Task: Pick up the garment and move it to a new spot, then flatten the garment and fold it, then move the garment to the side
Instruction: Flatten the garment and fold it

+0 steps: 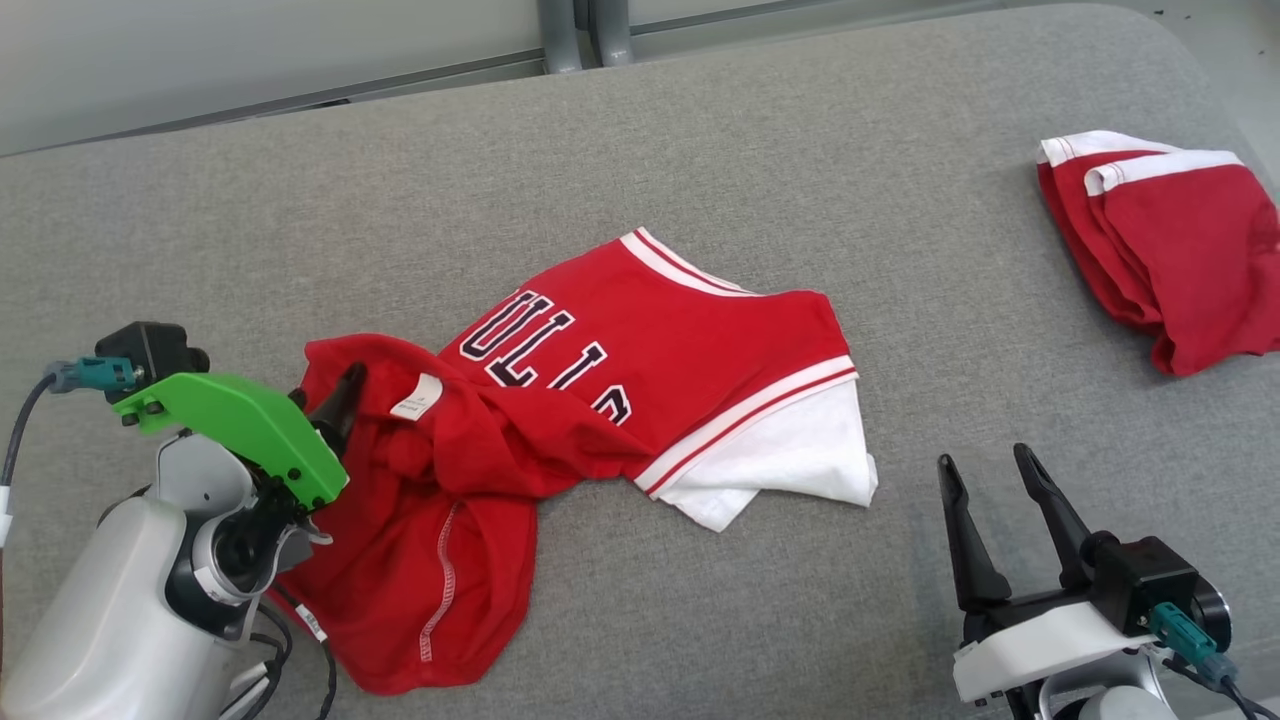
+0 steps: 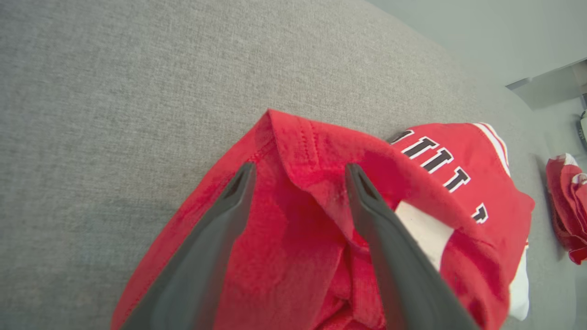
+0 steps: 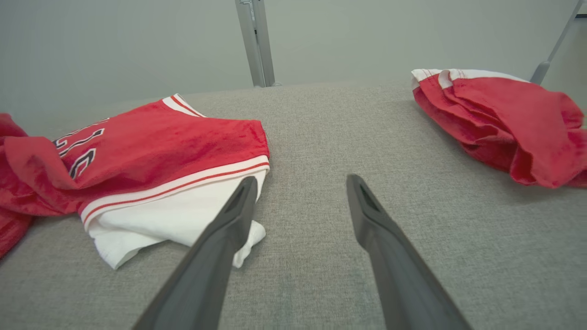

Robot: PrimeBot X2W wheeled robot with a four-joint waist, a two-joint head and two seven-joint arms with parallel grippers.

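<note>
The rumpled red-and-white cloth jersey (image 1: 640, 370) lay mid-frame, the left gripper (image 2: 299, 167) spread astride its raised fold (right gripper (image 1: 983, 456) equally wide, lower right).

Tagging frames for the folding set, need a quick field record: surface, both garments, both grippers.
surface: grey fabric table
garment: red jersey, crumpled, white layer poking out at its right
second item: folded red garment, far right, apart from the jersey
left gripper: open, fingers either side of a raised jersey fold
right gripper: open, empty, over bare table right of the jersey

Lettering (image 1: 545, 352) on the garment (image 1: 720, 340) half hidden by its own fold
</note>
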